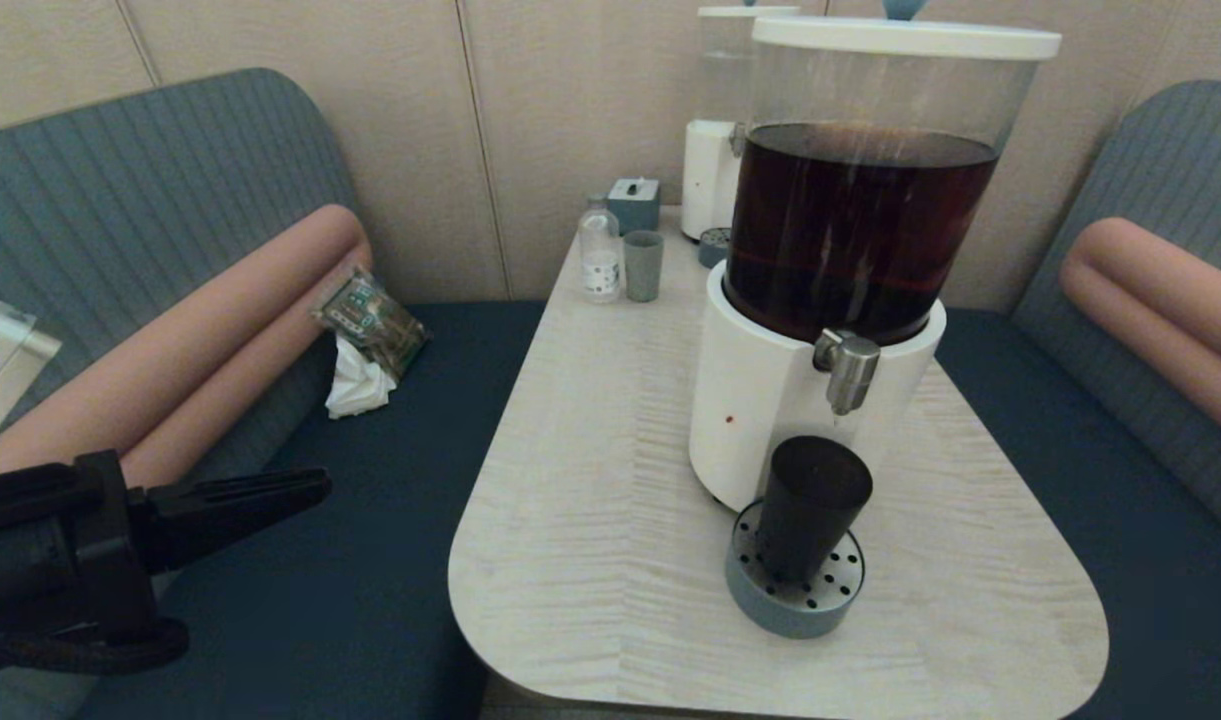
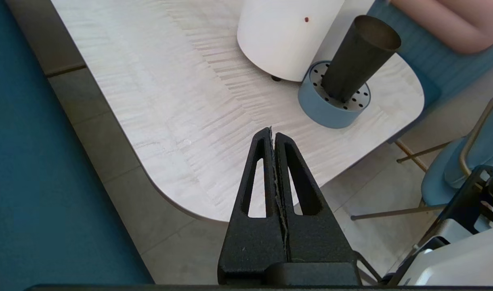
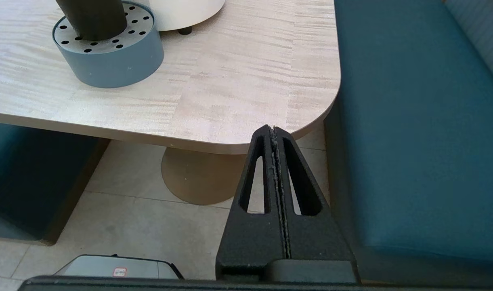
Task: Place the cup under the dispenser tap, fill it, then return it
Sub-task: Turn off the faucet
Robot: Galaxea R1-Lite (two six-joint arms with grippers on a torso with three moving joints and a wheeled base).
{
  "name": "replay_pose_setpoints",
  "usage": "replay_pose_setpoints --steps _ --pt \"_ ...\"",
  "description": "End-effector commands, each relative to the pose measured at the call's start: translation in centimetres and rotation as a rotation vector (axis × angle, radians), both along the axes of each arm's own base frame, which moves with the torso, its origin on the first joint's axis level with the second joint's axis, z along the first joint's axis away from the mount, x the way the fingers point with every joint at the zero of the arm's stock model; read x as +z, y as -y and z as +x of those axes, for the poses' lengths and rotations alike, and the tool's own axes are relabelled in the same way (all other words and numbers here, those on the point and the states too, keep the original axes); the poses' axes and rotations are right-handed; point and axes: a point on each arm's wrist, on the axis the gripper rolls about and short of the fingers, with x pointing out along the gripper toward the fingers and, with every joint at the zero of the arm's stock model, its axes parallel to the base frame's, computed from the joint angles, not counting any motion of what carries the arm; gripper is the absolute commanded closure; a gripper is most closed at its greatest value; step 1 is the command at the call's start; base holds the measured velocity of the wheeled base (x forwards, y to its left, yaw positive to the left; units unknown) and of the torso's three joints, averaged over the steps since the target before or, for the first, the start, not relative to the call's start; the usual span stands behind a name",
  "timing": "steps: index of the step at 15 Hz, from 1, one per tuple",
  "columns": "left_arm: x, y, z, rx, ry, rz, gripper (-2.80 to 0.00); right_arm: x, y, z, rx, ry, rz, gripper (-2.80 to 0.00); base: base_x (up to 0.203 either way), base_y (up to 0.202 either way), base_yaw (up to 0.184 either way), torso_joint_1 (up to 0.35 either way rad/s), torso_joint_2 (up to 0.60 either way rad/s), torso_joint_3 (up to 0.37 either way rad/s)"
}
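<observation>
The matte black cup [image 1: 810, 505] stands upright on a round grey-blue perforated drip tray [image 1: 792, 600], directly below the brushed-steel tap [image 1: 848, 368] of the big dispenser [image 1: 840, 250] with dark brown liquid. The cup [image 2: 357, 56] and the tray [image 2: 331, 107] also show in the left wrist view; the cup's base [image 3: 91, 14] shows in the right wrist view. My left gripper [image 1: 315, 485] hovers left of the table over the bench, shut and empty [image 2: 271, 131]. My right gripper [image 3: 272, 129] is shut and empty, below the table's near right corner; the head view does not show it.
A small bottle [image 1: 600, 250], a grey-green cup [image 1: 643, 265], a small box [image 1: 634, 203] and a smaller white dispenser [image 1: 715, 150] stand at the table's far end. A snack packet [image 1: 370, 320] and tissue [image 1: 355, 385] lie on the left bench. Blue benches flank the table [image 1: 590, 480].
</observation>
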Motion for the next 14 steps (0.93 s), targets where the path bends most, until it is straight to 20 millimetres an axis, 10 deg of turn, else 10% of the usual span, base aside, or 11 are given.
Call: replay_pose_setpoints --steps 1,14 --pt "0.1 0.0 0.5 -0.006 -0.004 0.001 0.0 0.0 0.0 0.0 0.002 -0.002 0.002 0.0 0.0 0.0 0.0 0.0 0.0 0.0" --pt "0.2 1.7 4.6 -0.094 0.007 -0.002 0.0 0.0 0.0 0.0 0.001 -0.002 0.002 0.0 0.0 0.0 0.0 0.0 0.0 0.0"
